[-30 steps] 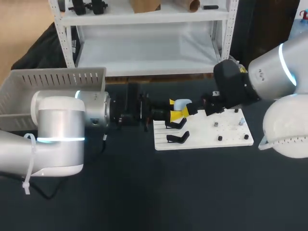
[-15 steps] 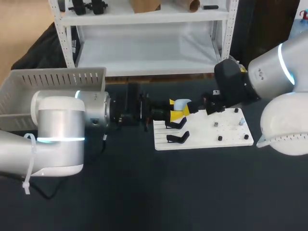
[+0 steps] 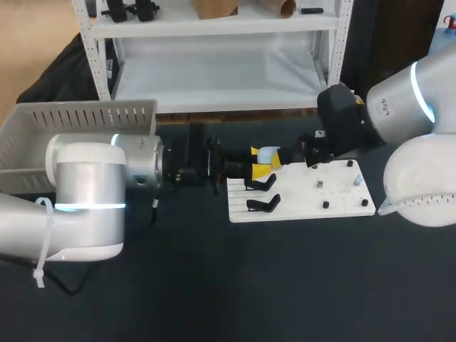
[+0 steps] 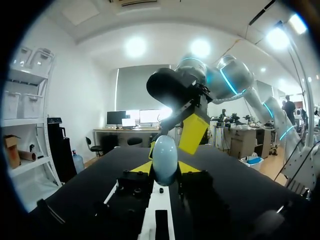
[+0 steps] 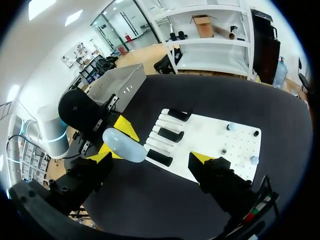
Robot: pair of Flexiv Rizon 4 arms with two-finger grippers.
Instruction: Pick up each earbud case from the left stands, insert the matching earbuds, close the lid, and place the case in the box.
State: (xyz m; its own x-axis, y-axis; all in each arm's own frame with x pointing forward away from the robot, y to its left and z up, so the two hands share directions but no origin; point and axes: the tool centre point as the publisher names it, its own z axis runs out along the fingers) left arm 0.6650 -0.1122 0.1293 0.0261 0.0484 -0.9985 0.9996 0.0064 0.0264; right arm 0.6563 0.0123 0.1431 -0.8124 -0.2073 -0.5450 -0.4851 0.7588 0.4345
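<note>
1. And here's the table (image 3: 214,285): dark top, filling the lower half of the head view.
2. The left arm (image 3: 92,189) comes in big and silver from centre-left and stretches straight across twd mid-frame.
3. The right arm (image 3: 406,121) comes in from the right edge, its black wrist angled down-left twd centre.
4. The box (image 3: 78,117) is a grey slotted bin, upper left, behind the left arm.
5. The board (image 3: 299,203) is a white plate, flat on the table, centre-right.
6. The left gripper (image 3: 259,162) is over the board's left end at mid-frame. Its yellow tips are clamped on the earbud case (image 3: 269,152), one each side, as the left wrist view confirms.
7. The right gripper (image 5: 150,159) has its fingers spread wide with nothing in them. In the right wrist view the case sits just beside one of its fingers, not between the two. One yellow tip is right next to the case in the head view.
8. The earbud case is pale blue and egg-shaped, held up off the board, above the stands (image 3: 262,204).
9. Two black stands show on the board's left part, one in front of the other. The rear one is just under the left gripper.
10. Small parts (image 3: 320,184) are dotted over the board's right half, too small to say what each is.
</note>
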